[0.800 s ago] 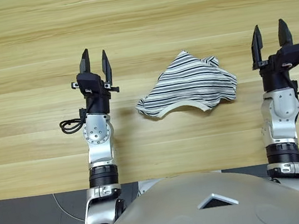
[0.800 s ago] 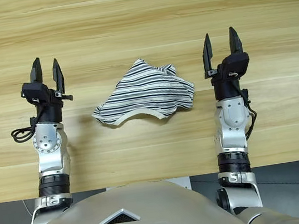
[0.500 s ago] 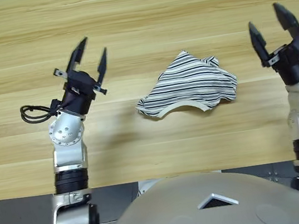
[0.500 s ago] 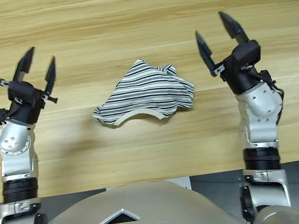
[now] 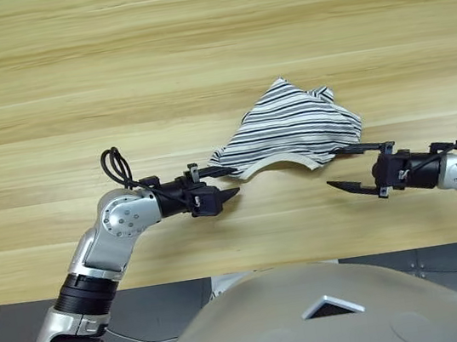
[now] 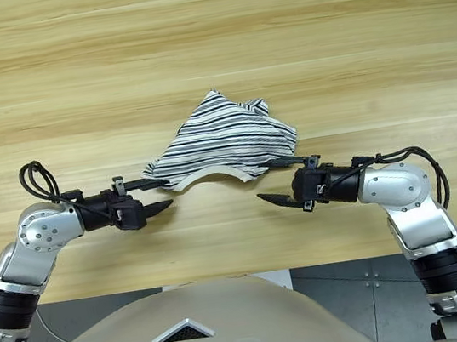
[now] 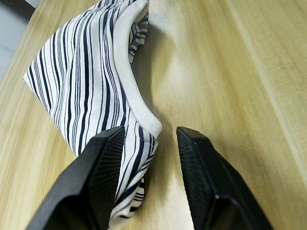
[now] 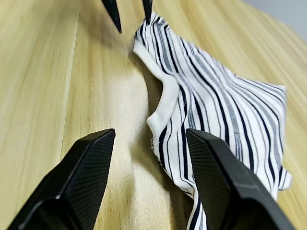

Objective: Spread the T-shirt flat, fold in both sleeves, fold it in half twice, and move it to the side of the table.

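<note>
While both tools lie low over the counter (image 5: 192,39) with fingers spread wide, the crumpled striped T-shirt (image 5: 290,123) sits between them; the left tool (image 5: 232,182) straddles the white-hemmed corner nearest it, clamping nothing; the right tool (image 5: 331,168) straddles the opposite corner likewise; whether any finger touches cloth is unclear.

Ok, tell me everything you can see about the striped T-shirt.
The T-shirt is soft fabric with dark and white stripes and a plain white band along its near edge. It lies crumpled in a rough heap, not spread, near the middle of the wooden table. The open fingers of the left gripper straddle its near left corner, those of the right gripper its near right corner.
</note>
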Available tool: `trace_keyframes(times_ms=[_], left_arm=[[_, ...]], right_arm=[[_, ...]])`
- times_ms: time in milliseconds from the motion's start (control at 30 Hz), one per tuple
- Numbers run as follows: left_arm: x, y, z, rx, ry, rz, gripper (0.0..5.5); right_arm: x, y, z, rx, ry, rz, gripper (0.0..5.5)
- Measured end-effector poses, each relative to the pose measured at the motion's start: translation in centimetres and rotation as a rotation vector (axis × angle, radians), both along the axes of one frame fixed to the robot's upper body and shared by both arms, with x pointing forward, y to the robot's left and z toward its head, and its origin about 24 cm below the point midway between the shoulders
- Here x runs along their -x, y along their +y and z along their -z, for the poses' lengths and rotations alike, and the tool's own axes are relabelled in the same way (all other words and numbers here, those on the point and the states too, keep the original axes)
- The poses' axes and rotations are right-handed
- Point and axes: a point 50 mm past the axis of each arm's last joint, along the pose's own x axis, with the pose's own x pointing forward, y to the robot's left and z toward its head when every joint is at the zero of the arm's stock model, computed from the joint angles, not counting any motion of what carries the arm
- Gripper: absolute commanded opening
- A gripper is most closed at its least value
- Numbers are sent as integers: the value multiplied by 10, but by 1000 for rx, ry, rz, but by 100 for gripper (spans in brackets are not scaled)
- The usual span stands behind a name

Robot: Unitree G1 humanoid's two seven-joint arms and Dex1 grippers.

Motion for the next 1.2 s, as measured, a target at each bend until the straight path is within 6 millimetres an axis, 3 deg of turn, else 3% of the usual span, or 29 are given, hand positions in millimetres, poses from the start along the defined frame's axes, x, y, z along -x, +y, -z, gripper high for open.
trace_keyframes(times_ms=[367, 1200], left_arm=[[-4, -12, 2, -52, -43, 66, 201], [-17, -5, 8, -175, -236, 15, 201]], right_arm=[[-19, 12, 27, 125, -138, 81, 272], [-23, 21, 30, 104, -167, 85, 272]])
